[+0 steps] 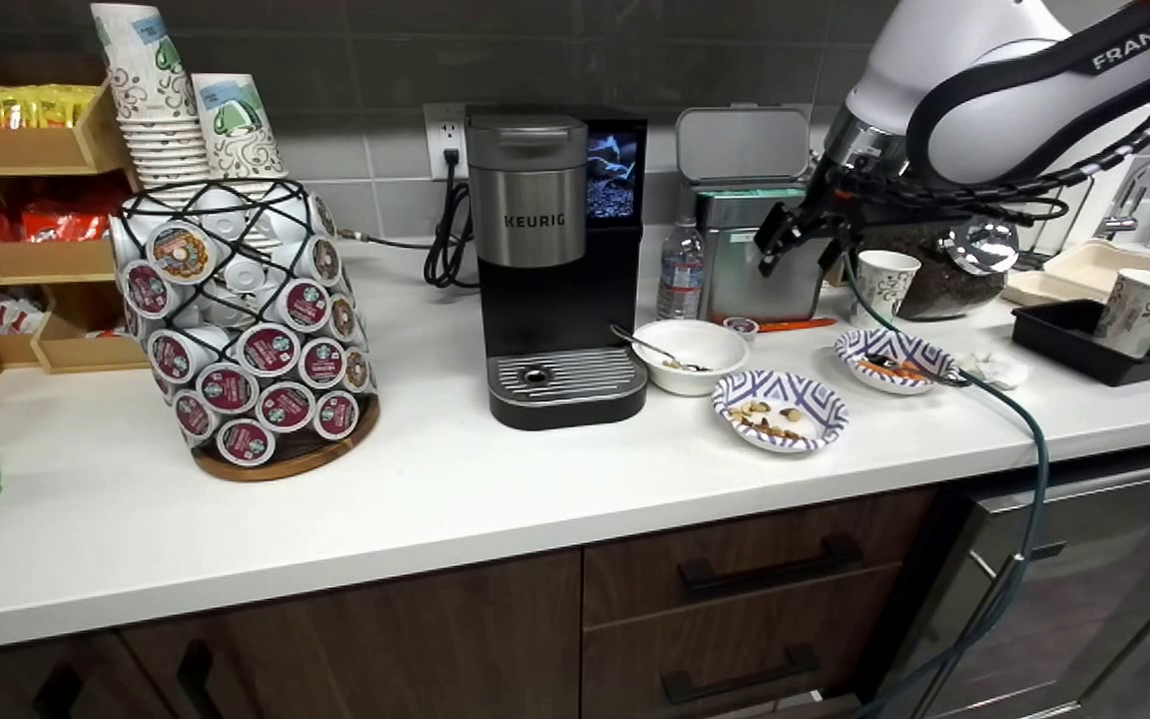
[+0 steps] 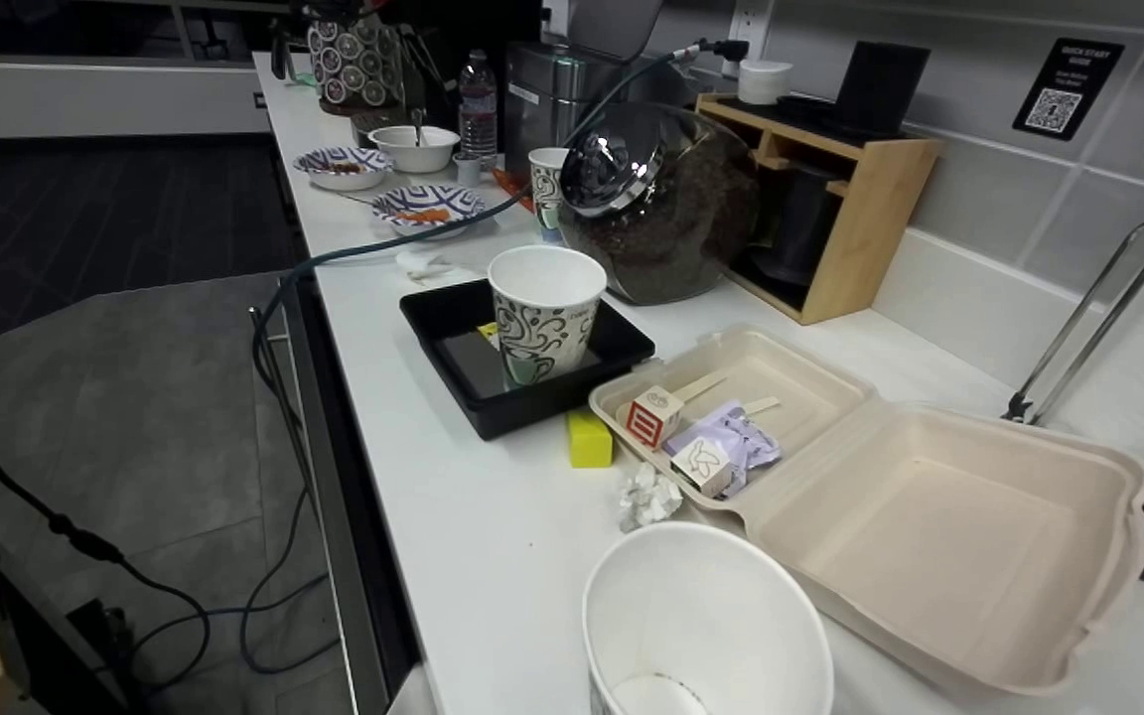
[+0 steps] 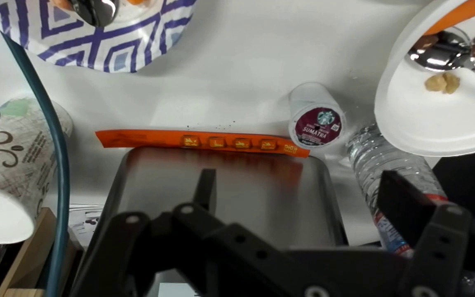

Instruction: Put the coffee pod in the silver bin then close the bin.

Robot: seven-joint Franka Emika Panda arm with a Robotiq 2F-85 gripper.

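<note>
Coffee pod (image 3: pixel 317 116), upright on the counter (image 3: pixel 221 90) between bowl (image 3: pixel 439 121) and silver bin (image 3: pixel 254 185), is judged light, firm-walled but dentable on top, and is best grasped round its sides by the pincer (image 3: pixel 301 194), spread wide and holding nothing.

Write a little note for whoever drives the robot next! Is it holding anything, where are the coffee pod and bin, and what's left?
Gripper: open, fingers apart, holding nothing.
Coffee pod: on the counter, by one end of the orange strip.
Silver bin: the strip lies along its front.
Done: the lid is up; pod not in yet.
Left: grip the pod, put it in, close the lid.
</note>
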